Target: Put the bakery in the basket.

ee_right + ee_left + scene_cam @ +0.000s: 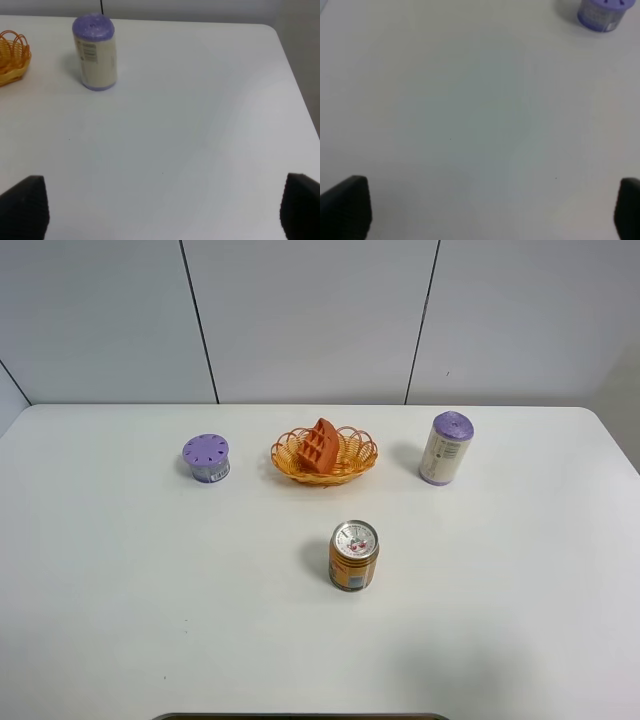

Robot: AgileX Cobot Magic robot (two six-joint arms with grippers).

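On the left side of the table (110,570) I am holding my left gripper (490,210) wide open over bare white surface, gripping nothing; only the low purple-lidded tub (601,14) is showing near it. Moving rightward, the bakery (319,446) is already sitting inside the basket (352,466) at the middle rear of the table, leaning with its gridded face tilted up and its long axis running roughly front to back. Nearer the front, well apart from the basket, the can (353,555) is standing upright. Further right, the tall cylinder (445,448) is standing just beside the basket. My right gripper (165,212) is also spread open and empty, looking across bare table toward that cylinder and the basket's rim. Neither gripper is showing in the high view, so both are hanging well back from the bakery. I am judging the placing done, with no reach called for.
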